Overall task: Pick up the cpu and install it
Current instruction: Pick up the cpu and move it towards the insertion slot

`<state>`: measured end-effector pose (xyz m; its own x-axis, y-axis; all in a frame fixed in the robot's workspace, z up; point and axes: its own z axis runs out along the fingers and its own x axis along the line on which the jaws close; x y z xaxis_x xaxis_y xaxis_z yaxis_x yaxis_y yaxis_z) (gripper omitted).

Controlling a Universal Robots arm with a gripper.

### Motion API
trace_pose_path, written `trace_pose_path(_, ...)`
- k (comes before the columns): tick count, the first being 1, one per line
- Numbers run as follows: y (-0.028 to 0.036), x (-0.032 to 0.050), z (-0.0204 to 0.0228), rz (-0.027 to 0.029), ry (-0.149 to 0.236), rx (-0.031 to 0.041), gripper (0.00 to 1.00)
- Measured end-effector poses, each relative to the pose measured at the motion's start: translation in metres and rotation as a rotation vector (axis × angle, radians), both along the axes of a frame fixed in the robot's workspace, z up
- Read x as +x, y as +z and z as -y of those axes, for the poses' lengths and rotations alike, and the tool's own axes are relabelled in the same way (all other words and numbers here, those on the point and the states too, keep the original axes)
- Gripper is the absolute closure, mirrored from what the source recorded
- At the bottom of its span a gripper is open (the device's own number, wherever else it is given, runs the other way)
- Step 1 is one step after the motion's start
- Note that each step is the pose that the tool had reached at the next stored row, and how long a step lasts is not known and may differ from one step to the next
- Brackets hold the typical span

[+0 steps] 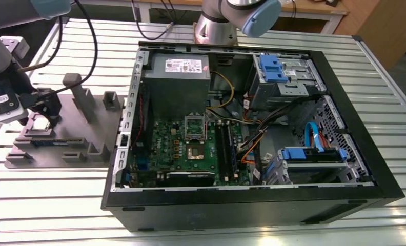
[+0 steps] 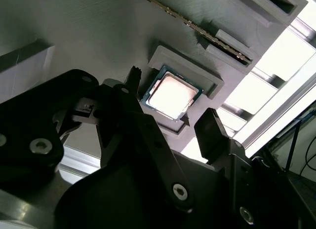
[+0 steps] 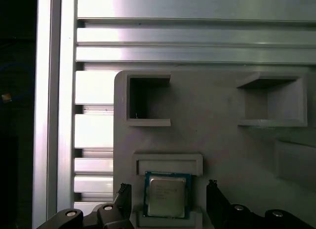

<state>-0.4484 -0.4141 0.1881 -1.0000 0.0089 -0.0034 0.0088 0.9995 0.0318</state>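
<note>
The black gripper [image 2: 172, 96], open and empty around the small silvery square cpu [image 3: 167, 196] near the grey plastic fixture's [image 3: 222, 133] edge, might grab it crooked and drop it.

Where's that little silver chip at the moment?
The chip lies in a shallow pocket of the grey fixture, at the exterior view's left beside the open computer case, with the open jaws standing either side of it.

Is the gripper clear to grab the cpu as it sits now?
Probably yes. The gripper is open, its fingers either side of the cpu, which lies bare on the grey fixture with nothing between them.
</note>
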Motion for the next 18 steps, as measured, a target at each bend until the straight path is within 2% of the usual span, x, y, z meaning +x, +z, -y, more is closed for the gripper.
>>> trace_pose_path(13,-0.0062,0.0000,-0.0002,0.0001,0.000,0.0001,0.29)
trace_pose_path(16,-0.0068,0.0000,-0.0002,0.0000,0.000,0.0001,0.31)
trace_pose_path(17,-0.0069,0.0000,-0.0002,0.0001,0.000,0.0001,0.38)
trace_pose_path(18,-0.0070,0.0000,-0.0002,0.0001,0.000,0.0001,0.38)
